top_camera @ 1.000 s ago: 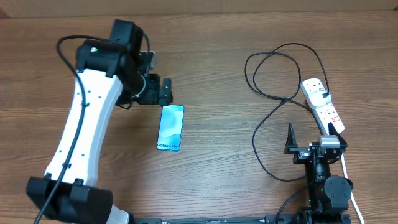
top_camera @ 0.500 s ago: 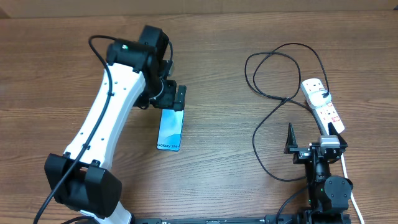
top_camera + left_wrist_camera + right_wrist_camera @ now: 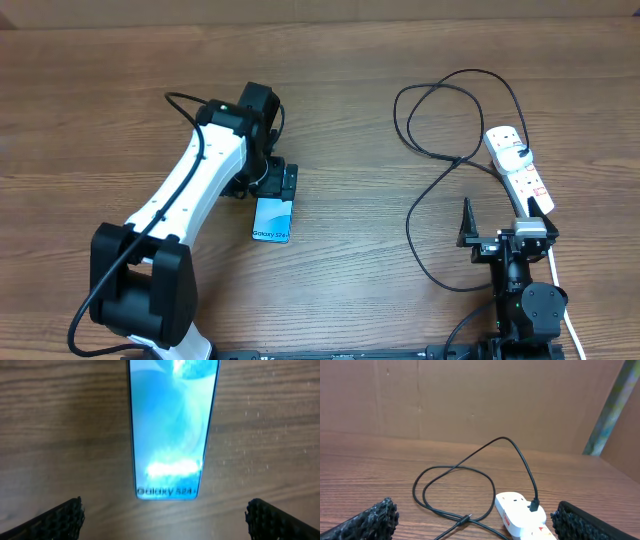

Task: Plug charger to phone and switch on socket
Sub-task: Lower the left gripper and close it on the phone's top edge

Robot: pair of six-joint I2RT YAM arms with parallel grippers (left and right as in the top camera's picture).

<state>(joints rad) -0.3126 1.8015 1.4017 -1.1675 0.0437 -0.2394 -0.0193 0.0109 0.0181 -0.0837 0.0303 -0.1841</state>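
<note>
Left fingers (image 3: 57, 521) spread wide, poised over the phone (image 3: 172, 425) lying flat on the desk (image 3: 360, 280) (likely to steady it for plugging). Right fingers (image 3: 367, 521) spread, empty, facing charger (image 3: 470, 467) and socket (image 3: 520, 512).

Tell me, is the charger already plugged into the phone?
No, the charger loops beside the socket, well apart from the phone.

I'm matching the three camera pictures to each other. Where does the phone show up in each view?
Overhead: the phone lies just left of centre, its label end toward the bottom edge.
Left wrist: the phone fills the top centre and runs off the top edge.
Right wrist: not in it.
Shared landmark: the "Galaxy S24+" label at the phone's short edge, readable in the overhead and left wrist views.
</note>
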